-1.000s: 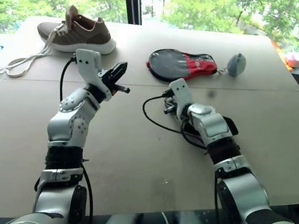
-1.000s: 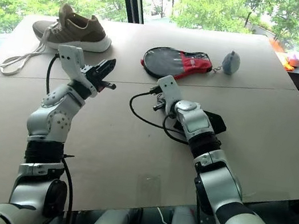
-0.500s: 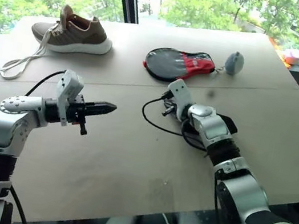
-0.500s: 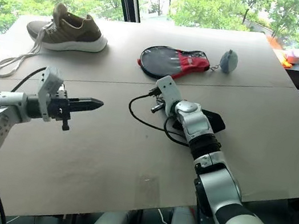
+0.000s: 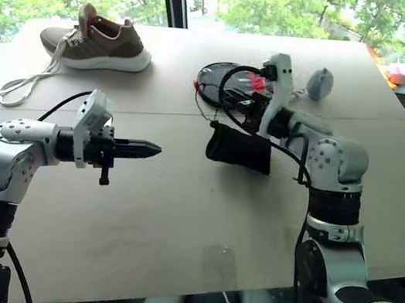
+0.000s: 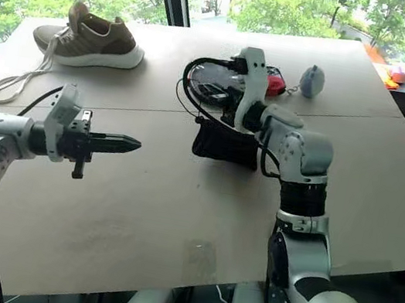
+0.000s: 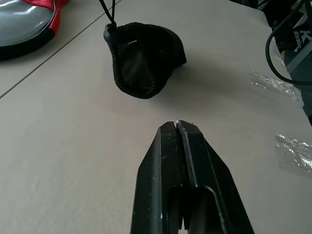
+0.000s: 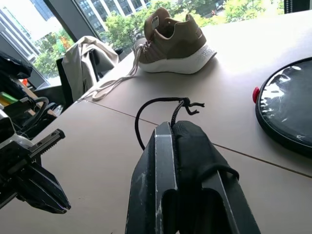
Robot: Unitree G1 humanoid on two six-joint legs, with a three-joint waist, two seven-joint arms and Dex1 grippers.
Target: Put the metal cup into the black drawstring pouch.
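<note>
Two grippers are working above the table (image 5: 136, 218): the right gripper (image 8: 187, 141) is pinching the black drawstring pouch (image 5: 239, 148) by its drawstring cord, dangling it just over the tabletop near the racket case (image 5: 226, 85). The left gripper (image 5: 144, 148) is hovering pressed together, empty, pointing toward the pouch.

pouch (image 5: 239, 148): 1 | shoe (image 5: 96, 40): 1 | racket case (image 5: 226, 83): 1 | grey ball (image 5: 319, 84): 1
</note>
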